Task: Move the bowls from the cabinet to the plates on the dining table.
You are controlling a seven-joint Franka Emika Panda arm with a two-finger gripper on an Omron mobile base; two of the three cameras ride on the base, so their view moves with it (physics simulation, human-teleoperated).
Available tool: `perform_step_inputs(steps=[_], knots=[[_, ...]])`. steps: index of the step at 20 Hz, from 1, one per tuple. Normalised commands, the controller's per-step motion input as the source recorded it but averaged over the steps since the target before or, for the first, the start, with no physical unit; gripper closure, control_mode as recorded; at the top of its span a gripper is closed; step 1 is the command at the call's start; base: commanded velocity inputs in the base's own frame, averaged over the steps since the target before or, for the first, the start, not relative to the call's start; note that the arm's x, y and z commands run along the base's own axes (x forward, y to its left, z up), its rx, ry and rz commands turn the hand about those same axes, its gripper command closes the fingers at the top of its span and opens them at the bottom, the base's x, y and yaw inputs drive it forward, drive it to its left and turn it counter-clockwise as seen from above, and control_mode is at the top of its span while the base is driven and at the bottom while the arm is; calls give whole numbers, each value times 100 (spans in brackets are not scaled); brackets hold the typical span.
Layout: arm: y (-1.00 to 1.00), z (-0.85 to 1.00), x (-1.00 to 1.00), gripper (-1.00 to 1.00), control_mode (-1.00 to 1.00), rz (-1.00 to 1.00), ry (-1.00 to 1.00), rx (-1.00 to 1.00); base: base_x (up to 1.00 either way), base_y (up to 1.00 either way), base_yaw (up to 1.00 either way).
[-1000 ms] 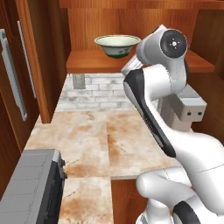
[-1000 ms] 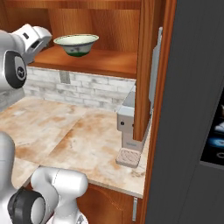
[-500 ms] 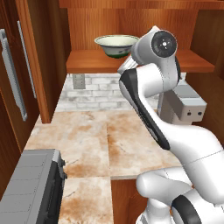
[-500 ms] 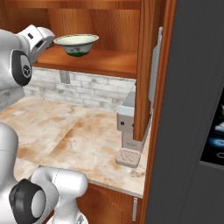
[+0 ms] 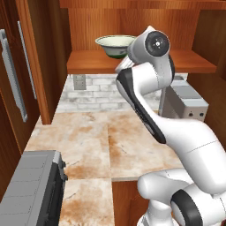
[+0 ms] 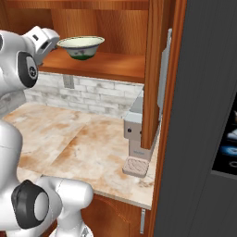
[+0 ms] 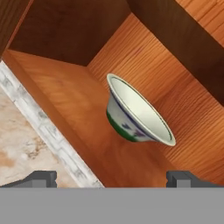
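Note:
A cream bowl (image 5: 115,45) with a dark green band stands upright on the wooden shelf of the open cabinet (image 5: 88,62). In the right base view the same bowl (image 6: 81,47) sits just right of my white hand. In the hand view, my gripper (image 7: 111,179) is open, its two dark fingertips (image 7: 41,178) spread wide on the near side of the bowl (image 7: 138,111) and apart from it. Nothing is between the fingers. The plates and the dining table are out of view.
Below the shelf lies a marbled counter (image 5: 101,141) backed by white brick. A grey boxy appliance (image 5: 183,99) stands at its right end, with a small pad (image 6: 136,165) in front of it. The cabinet doors (image 5: 13,75) hang open at both sides. A grey unit (image 5: 31,190) sits near left.
My wrist and hand have swung closer to the bowl on the shelf. The gripper has stayed open and the bowl has not moved.

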Motion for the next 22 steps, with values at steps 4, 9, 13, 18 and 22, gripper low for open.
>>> perform_step_inputs(steps=[4, 9, 13, 18, 22], knots=[[7, 0, 25, -100, -100, 0, 1, -1, 0, 0, 0], [5, -1, 24, -100, -100, 0, 2, -1, 0, 0, 0], [3, 0, 22, -100, -100, 0, 3, 0, 0, 0, 0], [0, 0, 23, -100, -100, 0, 2, 0, 0, 0, 0], [0, -3, 23, -100, -100, 0, 0, 0, 0, 0, 0]])
